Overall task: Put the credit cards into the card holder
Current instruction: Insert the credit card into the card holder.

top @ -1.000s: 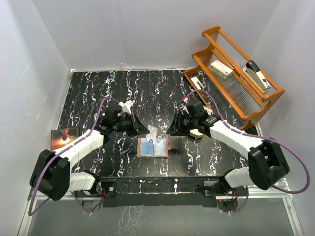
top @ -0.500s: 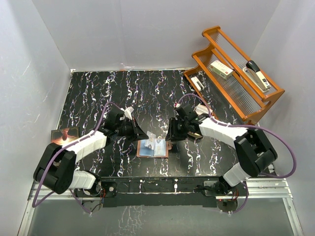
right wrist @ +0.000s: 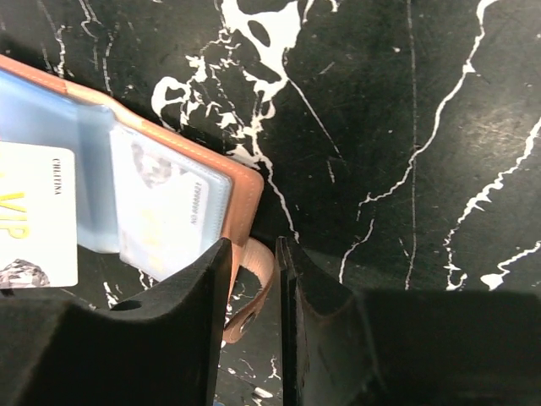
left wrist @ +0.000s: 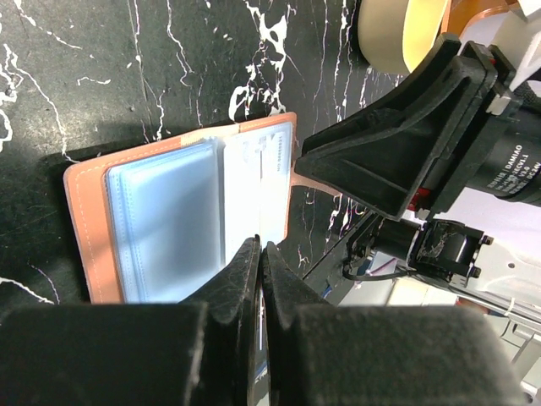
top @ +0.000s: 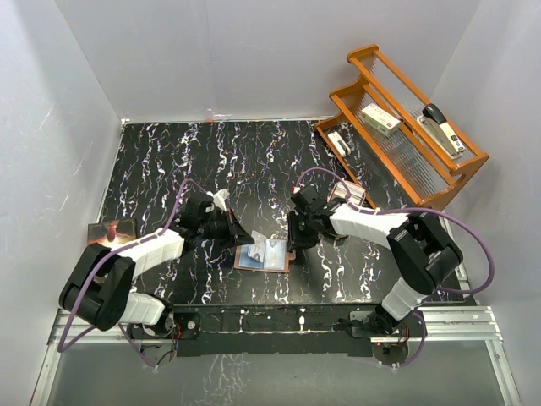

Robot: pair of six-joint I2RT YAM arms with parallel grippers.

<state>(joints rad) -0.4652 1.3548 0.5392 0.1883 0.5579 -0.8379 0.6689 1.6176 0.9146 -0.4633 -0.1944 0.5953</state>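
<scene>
As left jaws clench a card [right wrist: 38,220], right jaws pinch the card holder [left wrist: 83,228] (tab [right wrist: 256,269]).

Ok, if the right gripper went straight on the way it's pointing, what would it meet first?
Probably the snap tab of the card holder, lying in the gap between the fingers of the right gripper; the holder's leather edge comes just beyond. Depth is unclear.

From above and behind, the top camera takes in the whole table [top: 169,161], while both wrist cameras look closely down on the card holder [left wrist: 161,220] all share.
</scene>
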